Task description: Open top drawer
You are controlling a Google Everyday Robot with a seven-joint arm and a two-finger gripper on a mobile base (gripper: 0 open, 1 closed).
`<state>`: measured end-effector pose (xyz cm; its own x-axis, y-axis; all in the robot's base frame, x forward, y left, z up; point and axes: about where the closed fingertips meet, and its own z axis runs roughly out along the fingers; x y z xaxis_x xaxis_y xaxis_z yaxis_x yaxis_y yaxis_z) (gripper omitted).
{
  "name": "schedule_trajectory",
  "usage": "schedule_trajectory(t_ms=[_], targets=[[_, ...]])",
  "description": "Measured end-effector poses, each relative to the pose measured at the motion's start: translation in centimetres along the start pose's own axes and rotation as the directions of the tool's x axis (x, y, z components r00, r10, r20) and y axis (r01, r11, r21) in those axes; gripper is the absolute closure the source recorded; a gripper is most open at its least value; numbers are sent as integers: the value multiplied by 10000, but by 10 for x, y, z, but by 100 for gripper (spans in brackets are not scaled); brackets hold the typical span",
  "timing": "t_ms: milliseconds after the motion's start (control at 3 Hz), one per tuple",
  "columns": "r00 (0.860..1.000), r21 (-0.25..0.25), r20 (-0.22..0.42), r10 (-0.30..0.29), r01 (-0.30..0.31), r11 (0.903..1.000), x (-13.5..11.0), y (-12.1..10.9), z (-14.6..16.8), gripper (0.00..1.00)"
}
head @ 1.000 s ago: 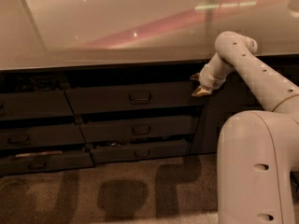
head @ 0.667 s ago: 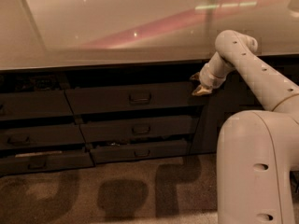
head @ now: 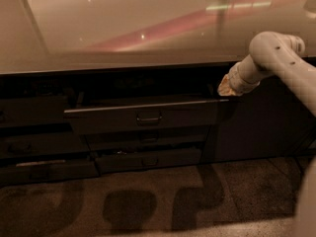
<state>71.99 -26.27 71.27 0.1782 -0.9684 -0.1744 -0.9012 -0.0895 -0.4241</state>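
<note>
Dark grey, the top drawer (head: 108, 120) sits near the centre of the view, its front standing out from the cabinet line. A pale metal edge runs along its top, and a small loop handle (head: 148, 117) sits mid-front. At 3 o'clock from the handle, the gripper (head: 226, 88) rests at the drawer's upper right corner. It is closed, but I cannot tell whether it actually touches the edge. The cream arm (head: 276, 53) runs off the frame at 3 o'clock. The drawer's interior is lost in shadow. Slimmer drawers (head: 148, 160) lie at 6 o'clock, dim, and the glossy counter (head: 123, 28) spans 12 o'clock.
</note>
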Motion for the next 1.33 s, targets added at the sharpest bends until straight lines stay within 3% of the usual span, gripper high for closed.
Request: schedule_trajectory(t_ms=[333,667,1333], targets=[[9982,730,-558,-196,236,9971,-1,20,-1,100],[9963,539,-783,-358,401,9977,-5,47,14,100],[9963,539,-783,-358,401,9977,-5,47,14,58]])
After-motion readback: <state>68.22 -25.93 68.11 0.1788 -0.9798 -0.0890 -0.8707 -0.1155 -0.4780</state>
